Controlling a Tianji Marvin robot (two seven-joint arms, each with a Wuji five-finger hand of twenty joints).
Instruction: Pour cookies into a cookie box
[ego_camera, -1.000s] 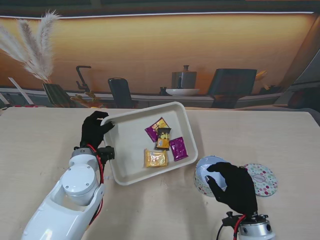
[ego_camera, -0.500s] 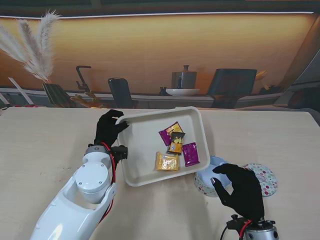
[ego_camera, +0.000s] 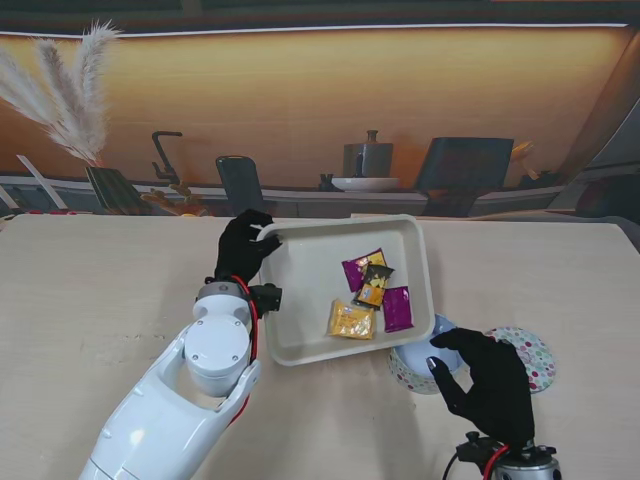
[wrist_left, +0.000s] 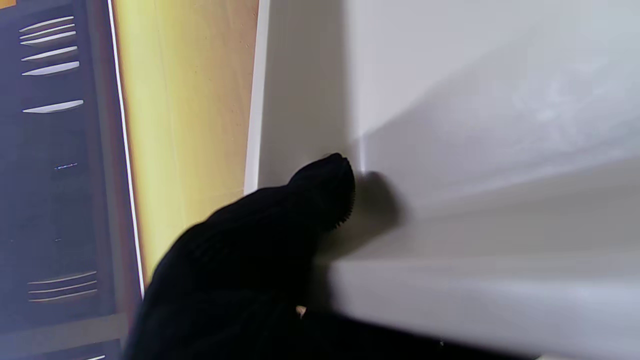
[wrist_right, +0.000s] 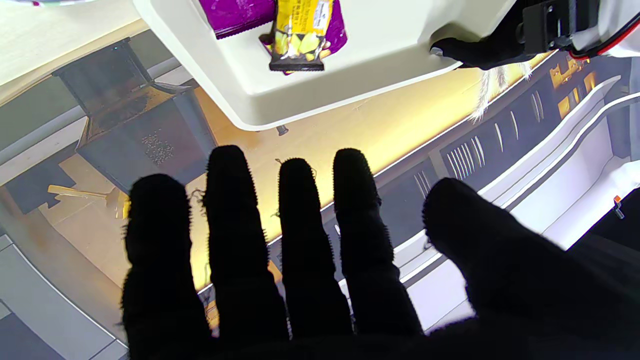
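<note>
Purple, yellow and dark cookie packets (ego_camera: 371, 296) lie bunched on the right side of the white tray (ego_camera: 300, 335), whose right corner overlaps the rim of the cookie box (ego_camera: 412, 366). That box stands on the counter (ego_camera: 90, 300), with its dotted lid (ego_camera: 527, 357) just beside it on the right. Gripping the tray's far left corner is the left robot hand (ego_camera: 244, 250). Holding nothing, the right robot hand (ego_camera: 487, 380) has its fingers (wrist_right: 235, 225) spread beside the box.
</note>
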